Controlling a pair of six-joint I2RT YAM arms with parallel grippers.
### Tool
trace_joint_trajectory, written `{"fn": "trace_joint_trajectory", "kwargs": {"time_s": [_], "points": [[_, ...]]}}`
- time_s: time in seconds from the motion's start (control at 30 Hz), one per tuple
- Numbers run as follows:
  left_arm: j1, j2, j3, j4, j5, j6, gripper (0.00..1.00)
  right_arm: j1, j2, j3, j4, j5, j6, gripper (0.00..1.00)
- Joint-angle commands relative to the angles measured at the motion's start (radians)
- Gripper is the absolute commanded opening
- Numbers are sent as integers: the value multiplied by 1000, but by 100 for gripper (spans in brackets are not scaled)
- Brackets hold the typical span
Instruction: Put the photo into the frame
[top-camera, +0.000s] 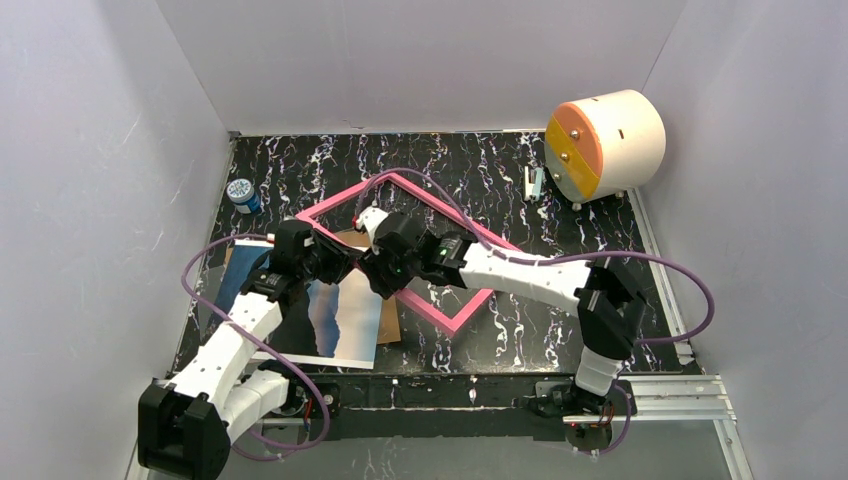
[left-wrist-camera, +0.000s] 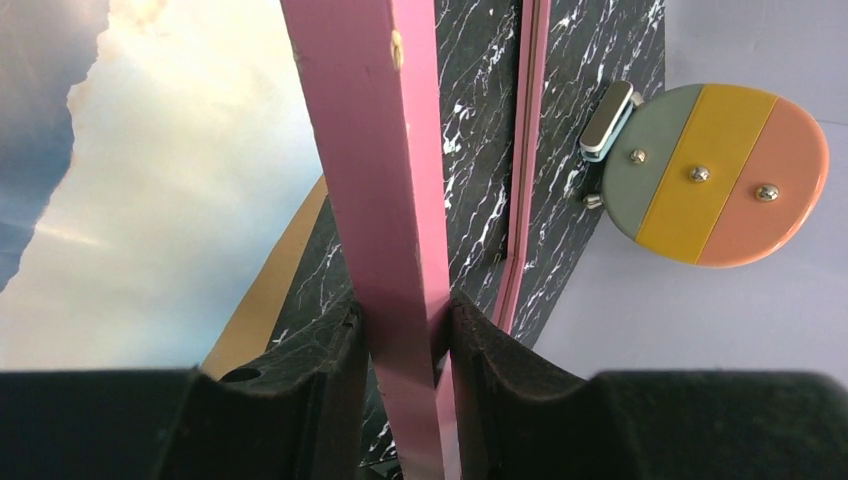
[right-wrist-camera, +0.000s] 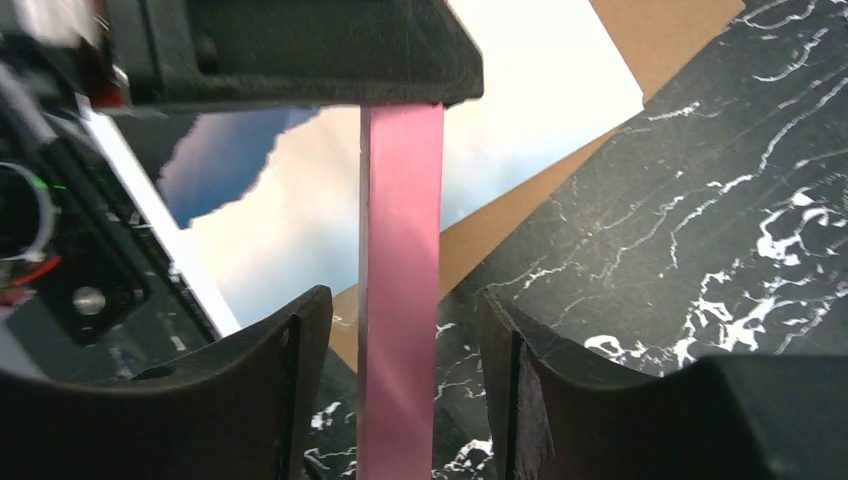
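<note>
**Left gripper**: both fingers are pressed against the sides of one pink bar of the frame, clamping it.

**Right gripper**: the jaws are spread to either side of a bar of the same frame, with a gap on each side, and hold nothing.

**The frame** sits as a diamond near the middle of the table, pink face up. Its left corner lies just beyond the left gripper.

**The photo** lies picture side up at the near left, outside the frame. It rests on a brown backing board and is partly covered by the left arm.

**Far right:** a cream drum has an end face striped orange, yellow and grey-green, with three screws. A small metal clip lies just beside it.

**Far left:** a blue-lidded jar has a lid marking too small to read.

Purple cables loop across the frame.
</note>
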Motion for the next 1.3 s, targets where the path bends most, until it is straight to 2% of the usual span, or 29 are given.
{"fn": "trace_joint_trajectory", "kwargs": {"time_s": [0.0, 0.07, 0.13, 0.27, 0.37, 0.43, 0.53, 0.6, 0.67, 0.8, 1.0, 1.27], "points": [[-8, 16, 91, -79, -5, 10, 0, 52, 41, 34, -47, 222, -69, 64], [-7, 18, 105, -94, -7, 13, 0, 68, 56, 35, -52, 284, -99, 63], [-7, 16, 114, -109, -12, 13, 0, 78, 69, 40, -57, 351, -127, 58], [-7, 4, 116, -129, -16, 14, 0, 103, 65, 46, -36, 468, -180, 41], [-7, -6, 117, -145, -32, 21, 0, 113, 40, 47, -8, 490, -203, 30], [-7, -13, 120, -151, -39, 24, 5, 115, 22, 48, 6, 489, -207, 23], [-8, -12, 147, -158, -43, 48, 26, 115, -4, 56, 12, 465, -212, 15], [-7, 0, 189, -182, -56, 81, 52, 114, -13, 70, 10, 448, -218, 14], [-7, 18, 253, -215, -67, 122, 73, 112, -22, 89, 4, 434, -223, 13], [-8, 54, 389, -267, -85, 227, 96, 71, -36, 140, -14, 336, -201, 12], [-8, 86, 593, -343, -102, 364, 98, -51, -50, 217, -44, 99, -121, 11], [-7, 122, 791, -388, -80, 451, 98, -88, -58, 273, -58, 16, -102, 11]]}}
